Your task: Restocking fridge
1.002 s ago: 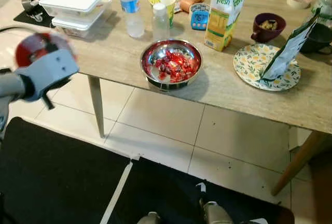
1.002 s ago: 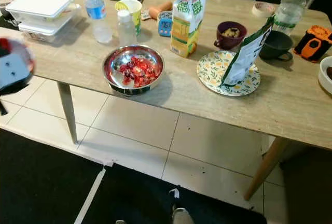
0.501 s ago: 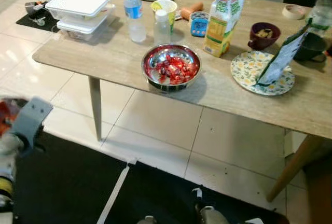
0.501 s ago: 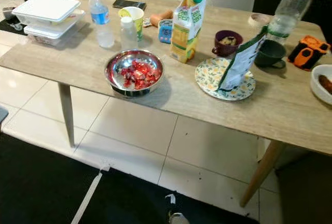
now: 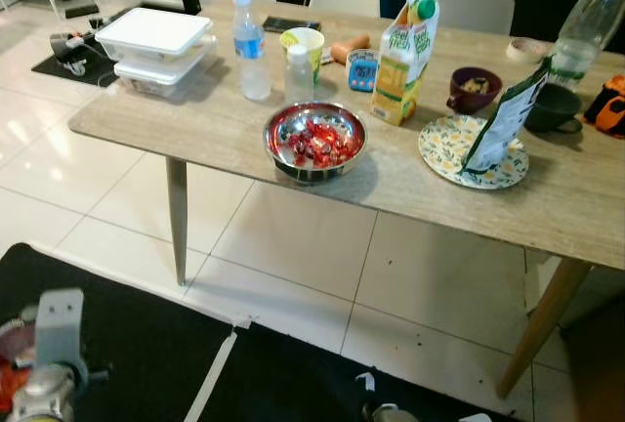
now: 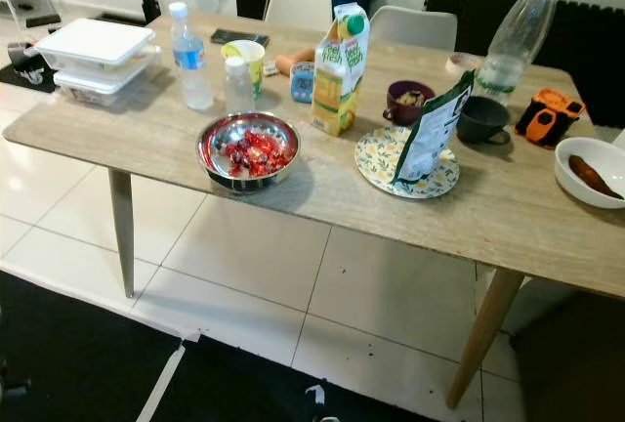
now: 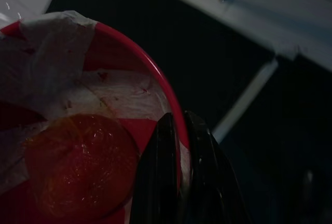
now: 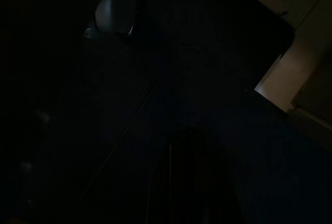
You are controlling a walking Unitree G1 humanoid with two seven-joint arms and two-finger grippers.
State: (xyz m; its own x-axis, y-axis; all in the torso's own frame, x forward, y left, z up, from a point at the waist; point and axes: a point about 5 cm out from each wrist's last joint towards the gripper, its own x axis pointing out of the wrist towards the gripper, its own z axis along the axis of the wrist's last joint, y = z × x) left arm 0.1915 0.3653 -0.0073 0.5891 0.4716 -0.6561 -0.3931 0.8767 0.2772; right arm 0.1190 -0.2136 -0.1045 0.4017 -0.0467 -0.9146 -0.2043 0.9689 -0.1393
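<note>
Between the left gripper's (image 7: 179, 130) closed fingers, a red bowl's (image 7: 129, 53) rim pinched, fridge not reached, tabletop (image 5: 234, 119) stock left.

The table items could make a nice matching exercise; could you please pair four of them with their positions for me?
Things:
1. juice carton
2. steel bowl of red sweets
3. stacked white containers
4. white bowl

Places:
A. at the table's right end
B. near the front edge, left of the floral plate
C. at the table's left end
D. standing behind the floral plate, beside the maroon cup

Pairs: 1-D, 2-B, 3-C, 4-A
</note>
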